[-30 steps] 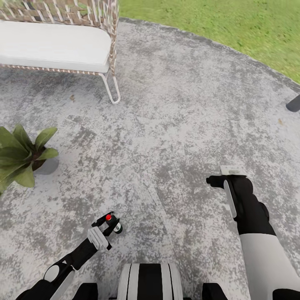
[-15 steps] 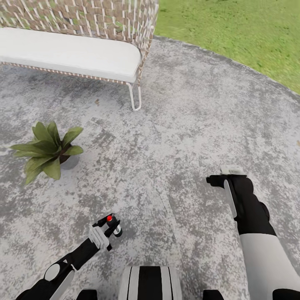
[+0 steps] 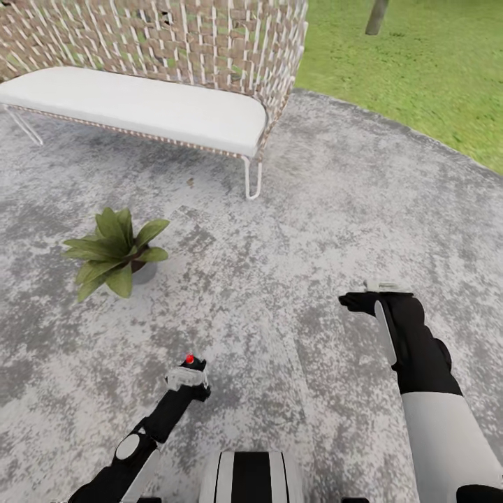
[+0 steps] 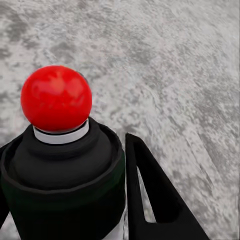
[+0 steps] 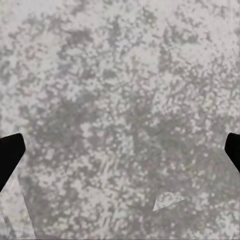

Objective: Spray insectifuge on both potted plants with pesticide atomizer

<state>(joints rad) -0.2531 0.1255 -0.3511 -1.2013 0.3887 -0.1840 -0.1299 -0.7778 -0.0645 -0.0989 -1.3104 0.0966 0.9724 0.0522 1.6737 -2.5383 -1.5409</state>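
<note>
1. Atomizer (image 3: 190, 363) sits clamped in the left claw (image 3: 187, 376), low in the head view, red tip up; pickup looks done.
2. Plant (image 3: 115, 251) stands on the patio (image 3: 307, 230) ahead of the left claw and off to its left, well apart from it. Broad green leaves, grey pot half hidden under them. Only one task plant to see.
3. Bench (image 3: 147, 105), white cushion and woven back, is farther ahead, beyond the plant. Lawn (image 3: 419, 77) lies past the patio edge, ahead and right of both claws, with a tree trunk (image 3: 377, 17) at the top.
4. Right claw (image 3: 363, 302) hangs over bare patio, right of the left claw and well apart from it. Nothing in it.
5. Progress, my read: atomizer in hand, no spray visible, so both plants are left to cover. Next needs closing on the plant and aiming the nozzle at it; from here the range looks too long.
6. Left wrist view adds the close grip: red spray head (image 4: 56, 98), black neck, dark body, one black finger (image 4: 150, 190) tight against the bottle's side. The head view gives only a red dot there.
7. Right wrist view adds the right claw's spread: two dark fingertips (image 5: 10, 155) at opposite edges, wide apart, speckled stone between. Head view cannot settle that.
8. Head view alone gives plant, bench and lawn layout.
</note>
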